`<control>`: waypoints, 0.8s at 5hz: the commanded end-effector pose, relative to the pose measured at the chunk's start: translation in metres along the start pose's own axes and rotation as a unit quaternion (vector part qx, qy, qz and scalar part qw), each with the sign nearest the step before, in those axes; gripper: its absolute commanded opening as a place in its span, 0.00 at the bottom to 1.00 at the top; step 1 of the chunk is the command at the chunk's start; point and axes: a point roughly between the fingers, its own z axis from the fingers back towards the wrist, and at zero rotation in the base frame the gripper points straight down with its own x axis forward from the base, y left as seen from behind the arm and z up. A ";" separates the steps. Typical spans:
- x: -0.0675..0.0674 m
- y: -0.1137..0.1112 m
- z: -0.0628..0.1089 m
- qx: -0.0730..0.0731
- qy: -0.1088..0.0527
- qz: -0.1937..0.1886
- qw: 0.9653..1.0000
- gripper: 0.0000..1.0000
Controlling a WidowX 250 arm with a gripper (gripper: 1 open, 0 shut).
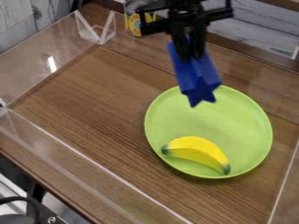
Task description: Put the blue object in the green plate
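Observation:
The blue object (195, 77), a deep blue ridged block, hangs tilted in the air with its lower end over the far left part of the green plate (246, 118). My gripper (184, 42) points down from the top of the view and is shut on the block's upper end. The block's lower tip is above the plate's surface and apart from it. The lime-green plate lies on the wooden table at the right.
A yellow banana (197, 153) lies in the near part of the plate. Clear plastic walls (35, 52) fence the table on the left and back. A yellow can (139, 23) and a clear stand (93, 28) are at the back.

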 end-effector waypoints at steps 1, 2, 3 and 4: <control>-0.027 -0.011 0.004 -0.006 -0.008 -0.043 0.999 0.00; -0.049 -0.020 -0.005 0.003 -0.001 -0.076 0.997 0.00; -0.063 -0.025 -0.016 0.001 -0.001 -0.093 0.996 0.00; -0.068 -0.024 -0.028 -0.003 -0.004 -0.104 0.995 0.00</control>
